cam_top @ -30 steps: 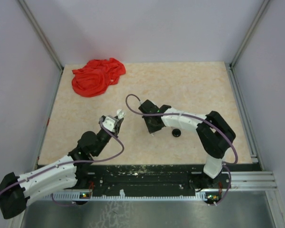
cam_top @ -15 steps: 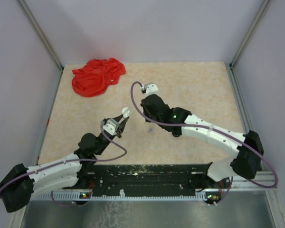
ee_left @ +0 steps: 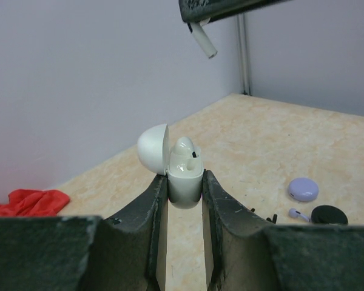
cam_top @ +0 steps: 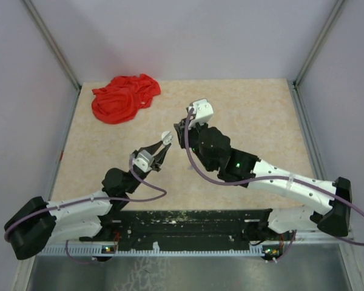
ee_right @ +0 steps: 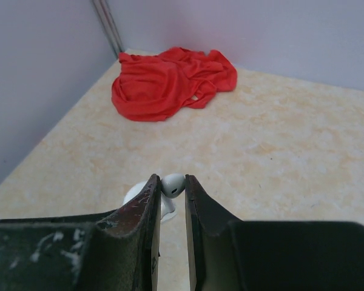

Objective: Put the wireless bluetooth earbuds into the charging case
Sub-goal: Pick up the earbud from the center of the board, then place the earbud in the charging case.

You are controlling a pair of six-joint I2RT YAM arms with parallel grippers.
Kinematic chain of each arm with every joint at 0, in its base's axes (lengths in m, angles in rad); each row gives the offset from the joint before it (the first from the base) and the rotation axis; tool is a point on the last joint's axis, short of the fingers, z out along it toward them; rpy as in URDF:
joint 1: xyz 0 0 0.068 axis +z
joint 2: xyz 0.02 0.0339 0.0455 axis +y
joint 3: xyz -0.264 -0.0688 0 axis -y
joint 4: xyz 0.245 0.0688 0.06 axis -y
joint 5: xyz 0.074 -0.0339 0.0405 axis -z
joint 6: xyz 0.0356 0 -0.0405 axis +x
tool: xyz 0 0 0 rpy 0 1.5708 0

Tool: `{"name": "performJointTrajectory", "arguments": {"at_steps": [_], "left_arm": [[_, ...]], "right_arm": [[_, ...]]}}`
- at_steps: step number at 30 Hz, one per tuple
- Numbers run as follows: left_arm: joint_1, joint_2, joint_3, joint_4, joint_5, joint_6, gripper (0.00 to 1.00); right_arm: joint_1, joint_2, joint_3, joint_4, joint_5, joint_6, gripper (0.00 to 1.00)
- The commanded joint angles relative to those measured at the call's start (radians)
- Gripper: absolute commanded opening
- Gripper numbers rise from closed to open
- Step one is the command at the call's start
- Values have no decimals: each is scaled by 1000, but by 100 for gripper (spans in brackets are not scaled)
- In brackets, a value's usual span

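Your left gripper [ee_left: 184,179] clamping open white charging case [ee_left: 183,176], holding it up off bench [cam_top: 249,109]; one white earbud [ee_left: 185,151] sitting inside. Your right gripper [ee_right: 170,179] pinching second white earbud [ee_right: 175,183], hovering above case, not touching. Lavender earbud [ee_left: 299,214] lying on bench beside black case [ee_left: 329,214].

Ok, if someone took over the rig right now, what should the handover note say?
Left end effector: shut on the open white charging case, held above the table.
Right end effector: shut on a white earbud, above that case.
Done: one bud appears seated in the case.
Left: seat the held earbud; a lavender earbud, lavender case and black case lie on the table.
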Motion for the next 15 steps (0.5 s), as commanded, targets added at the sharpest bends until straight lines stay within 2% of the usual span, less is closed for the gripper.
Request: {"name": "performJointTrajectory", "arguments": {"at_steps": [1,7,15], "left_arm": [[3,9,52,101,39,-1,0],[2,-3,71,80,23,-51,0],[2,2,83,71,22,-101,0]], "right_arm": [[47,-13,-57,220,43,-84,8],[87,-28,-142,376,33,-132,8],[97,-27,-197,463,-3,-135,8]]}}
